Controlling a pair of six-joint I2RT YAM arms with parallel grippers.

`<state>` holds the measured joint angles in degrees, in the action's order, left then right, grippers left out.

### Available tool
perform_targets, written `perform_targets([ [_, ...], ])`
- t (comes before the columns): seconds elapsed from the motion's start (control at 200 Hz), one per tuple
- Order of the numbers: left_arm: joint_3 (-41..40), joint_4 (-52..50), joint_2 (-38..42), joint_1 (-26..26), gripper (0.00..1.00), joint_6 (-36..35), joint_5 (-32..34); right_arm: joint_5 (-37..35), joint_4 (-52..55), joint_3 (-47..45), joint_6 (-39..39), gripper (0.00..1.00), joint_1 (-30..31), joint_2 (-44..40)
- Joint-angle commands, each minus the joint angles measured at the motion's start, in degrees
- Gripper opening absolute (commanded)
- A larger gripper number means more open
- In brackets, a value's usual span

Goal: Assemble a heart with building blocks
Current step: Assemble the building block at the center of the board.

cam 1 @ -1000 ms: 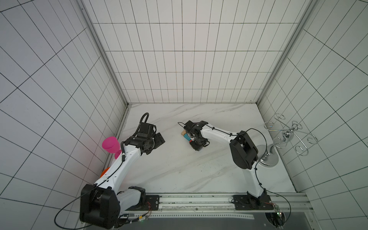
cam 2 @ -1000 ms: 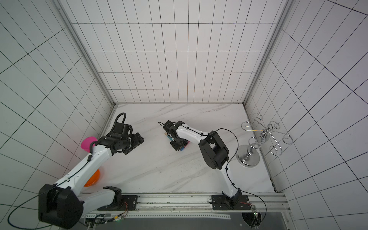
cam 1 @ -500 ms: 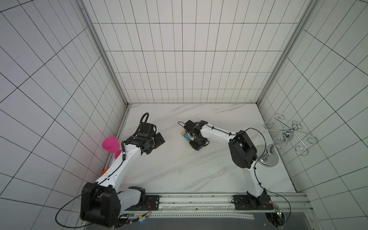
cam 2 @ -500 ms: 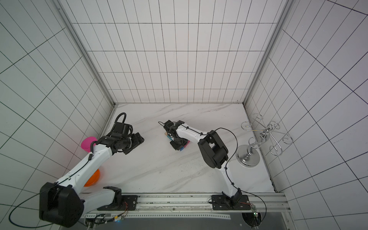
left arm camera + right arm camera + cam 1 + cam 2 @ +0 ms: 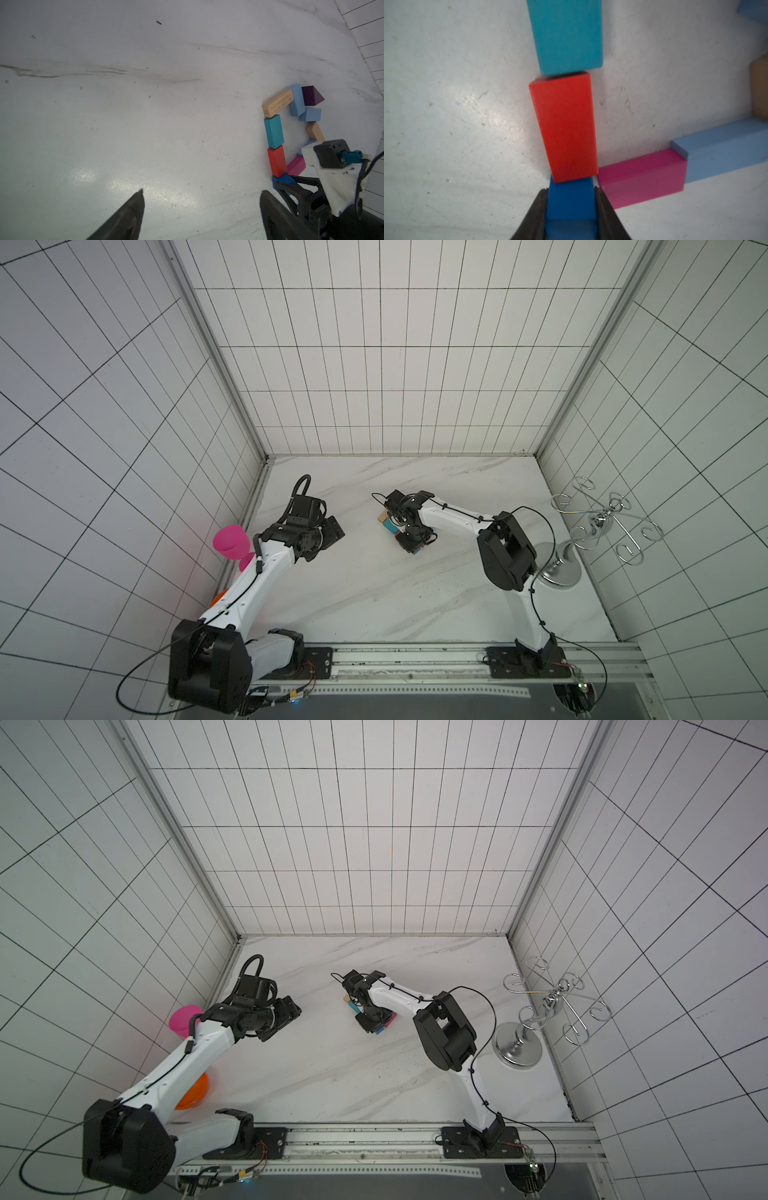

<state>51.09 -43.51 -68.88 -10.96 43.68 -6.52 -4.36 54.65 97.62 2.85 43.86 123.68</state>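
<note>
The heart (image 5: 291, 133) lies on the white table as a hollow outline of building blocks. Its purple triangle (image 5: 311, 98) sits between two light blue blocks; tan, teal (image 5: 273, 131), red (image 5: 277, 160) and magenta (image 5: 296, 166) blocks form the sides. My right gripper (image 5: 570, 189) is shut on the blue cube (image 5: 570, 199) at the point, which touches the red block (image 5: 564, 126) beside the magenta block (image 5: 641, 176). In both top views the right gripper (image 5: 413, 545) hides most of the heart. My left gripper (image 5: 201, 194) stands open and empty, well left of the heart.
A pink goblet (image 5: 230, 541) and an orange bowl (image 5: 193, 1092) stand by the left wall behind the left arm. A chrome wire rack (image 5: 598, 526) stands at the right wall. Tiled walls close in the table on three sides.
The right arm's elbow has drifted slightly left while its gripper stays at the heart's point. The left arm has not moved.
</note>
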Motion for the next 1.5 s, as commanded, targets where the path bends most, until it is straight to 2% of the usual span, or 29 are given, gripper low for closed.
perform_targets([
  [0.0, -0.38, 1.31, -0.46, 0.33, 0.86, -0.29, -0.05, -0.39, 0.98, 2.78, -0.55, 0.21, -0.57, 1.04],
  [0.665, 0.02, 2.27, -1.58, 0.41, 0.86, 0.17, -0.86, -0.48, 1.95, 2.69, -1.01, 0.41, -0.87, 0.89],
  [1.324, 0.33, 2.64, -1.88, 0.35, 0.86, 0.62, -1.39, -1.55, 2.15, 2.8, -1.54, 0.41, -1.2, -0.82],
  [1.414, 0.16, 2.72, -1.67, 0.41, 0.86, 0.62, -1.47, -1.15, 2.04, 2.71, -1.58, 0.44, -1.2, -2.02],
  [1.494, -0.07, 2.8, -1.53, 0.41, 0.86, 0.62, -1.64, -0.62, 2.04, 2.92, -1.75, 0.5, -1.23, -3.35],
])
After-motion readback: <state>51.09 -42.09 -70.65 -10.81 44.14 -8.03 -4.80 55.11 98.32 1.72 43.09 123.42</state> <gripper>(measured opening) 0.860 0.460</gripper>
